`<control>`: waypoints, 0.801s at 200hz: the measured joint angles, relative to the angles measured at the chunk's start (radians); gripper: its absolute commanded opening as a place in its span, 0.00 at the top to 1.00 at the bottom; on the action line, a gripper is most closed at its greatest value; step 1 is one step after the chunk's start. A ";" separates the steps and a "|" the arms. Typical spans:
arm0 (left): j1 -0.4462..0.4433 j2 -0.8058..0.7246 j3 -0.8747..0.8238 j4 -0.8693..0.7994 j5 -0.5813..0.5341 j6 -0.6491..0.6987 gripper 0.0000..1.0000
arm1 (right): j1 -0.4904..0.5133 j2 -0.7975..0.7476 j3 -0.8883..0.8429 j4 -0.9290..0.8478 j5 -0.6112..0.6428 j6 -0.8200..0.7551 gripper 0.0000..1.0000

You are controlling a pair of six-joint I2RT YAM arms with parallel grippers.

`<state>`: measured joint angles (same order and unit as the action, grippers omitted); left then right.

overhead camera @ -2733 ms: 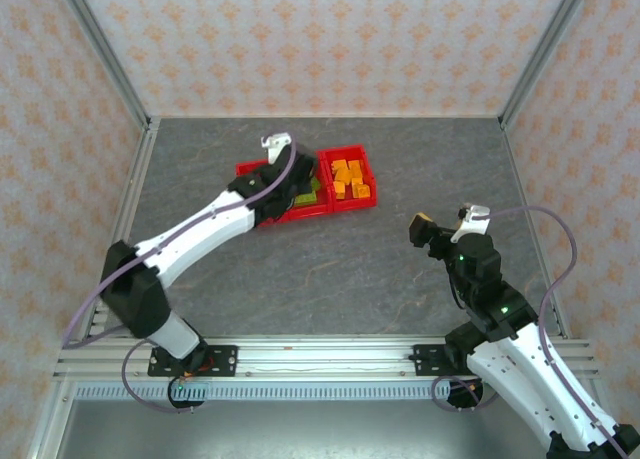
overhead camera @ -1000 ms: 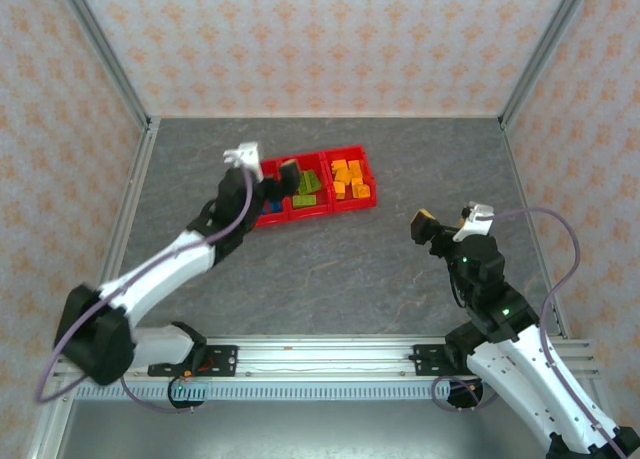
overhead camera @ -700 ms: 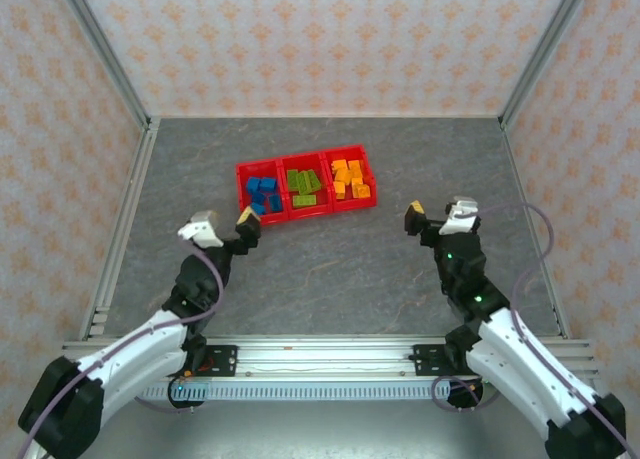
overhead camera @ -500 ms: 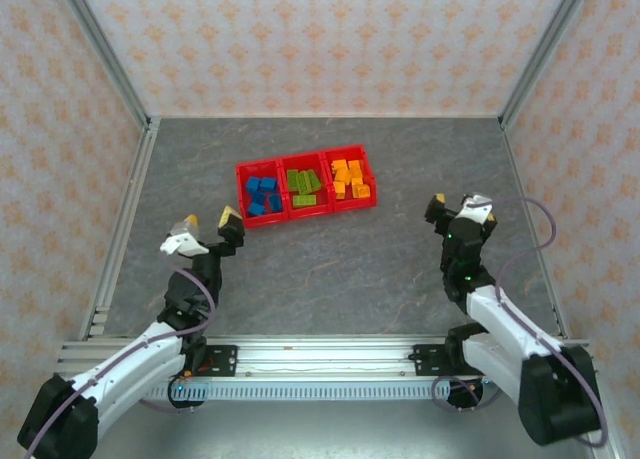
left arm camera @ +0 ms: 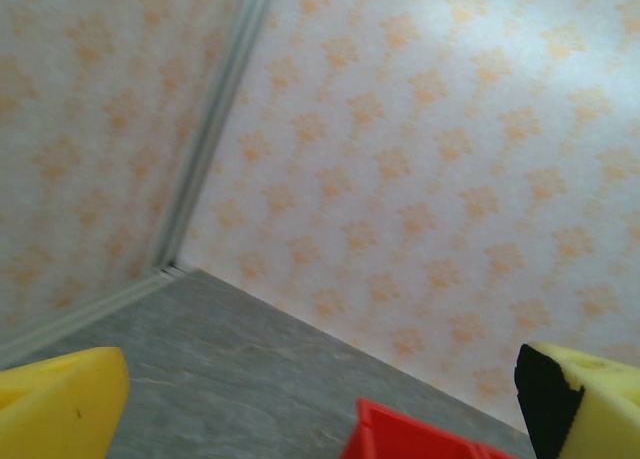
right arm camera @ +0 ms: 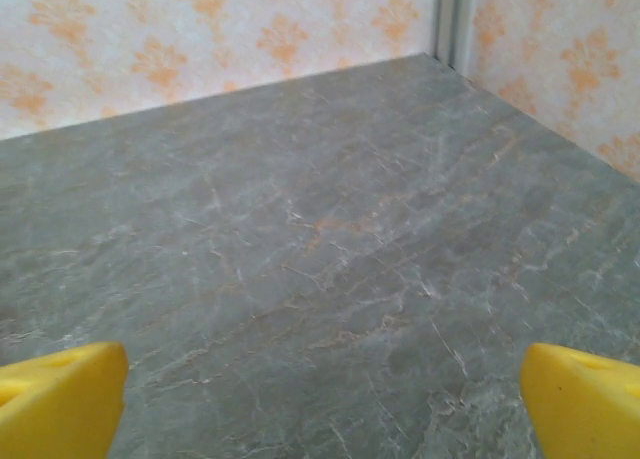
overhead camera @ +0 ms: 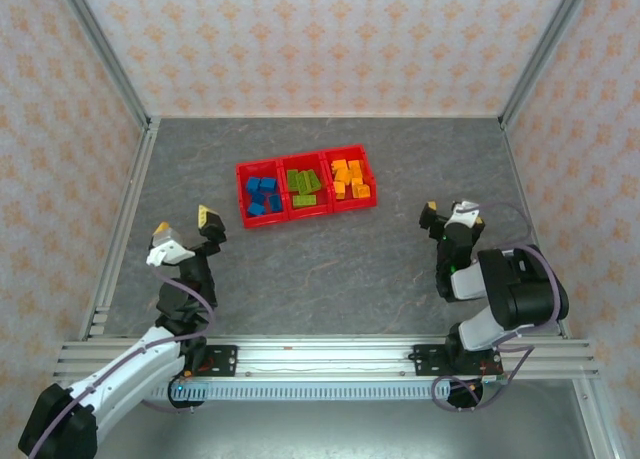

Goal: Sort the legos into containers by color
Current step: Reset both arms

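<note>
Plainly, left gripper [overhead camera: 184, 222] and right gripper [overhead camera: 447, 211] both stand wide apart, empty (legos [overhead camera: 305, 182] lie in containers [overhead camera: 241, 194]).

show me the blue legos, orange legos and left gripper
blue legos [overhead camera: 262, 194], top external view, on a brick mid-cluster
orange legos [overhead camera: 348, 176], top external view, on a brick mid-cluster
left gripper [overhead camera: 184, 224], top external view, midway between its open fingertips

The red containers [overhead camera: 300, 157] hold blue legos [overhead camera: 261, 195], green legos [overhead camera: 304, 185] and orange legos [overhead camera: 349, 178]; grey marbled table [overhead camera: 330, 269], cream orange-motif walls [overhead camera: 330, 39].
</note>
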<state>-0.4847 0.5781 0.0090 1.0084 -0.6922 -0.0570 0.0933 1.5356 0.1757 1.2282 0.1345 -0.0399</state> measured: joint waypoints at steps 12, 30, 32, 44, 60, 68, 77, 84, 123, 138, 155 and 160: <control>0.024 0.040 0.000 0.042 -0.016 0.030 0.01 | -0.007 0.000 -0.002 0.021 -0.016 -0.005 0.00; 0.117 0.151 0.000 0.086 -0.011 0.039 0.01 | -0.012 -0.002 0.013 0.025 -0.024 -0.006 0.00; 0.134 0.171 0.000 0.090 -0.004 0.037 0.01 | -0.012 -0.002 0.014 0.024 -0.024 -0.005 0.00; 0.222 0.288 0.000 0.130 0.040 0.024 0.01 | -0.012 -0.002 0.023 0.022 -0.024 -0.005 0.00; 0.318 0.487 0.000 0.246 0.092 0.008 0.01 | -0.012 -0.003 0.024 0.022 -0.024 -0.005 0.00; 0.337 0.583 0.000 0.303 0.119 0.006 0.01 | -0.012 -0.003 0.025 0.022 -0.024 -0.005 0.00; 0.344 0.681 0.000 0.355 0.152 0.014 0.01 | -0.012 -0.003 0.025 0.022 -0.024 -0.005 0.00; 0.349 0.747 0.003 0.383 0.182 0.024 0.01 | -0.012 -0.003 0.025 0.022 -0.024 -0.005 0.00; 0.397 0.978 0.141 0.379 0.306 0.044 0.00 | -0.012 -0.003 0.025 0.022 -0.027 -0.005 0.00; 0.428 0.974 0.170 0.394 0.338 0.037 0.01 | -0.012 -0.003 0.025 0.022 -0.027 -0.005 0.00; 0.435 0.960 0.174 0.379 0.356 0.031 0.01 | -0.012 -0.003 0.025 0.022 -0.027 -0.005 0.00; 0.435 0.961 0.174 0.380 0.361 0.031 0.01 | -0.012 -0.003 0.025 0.022 -0.027 -0.005 0.00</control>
<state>-0.0498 1.5391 0.1825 1.3884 -0.3309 -0.0257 0.0814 1.5326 0.2005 1.2499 0.1070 -0.0448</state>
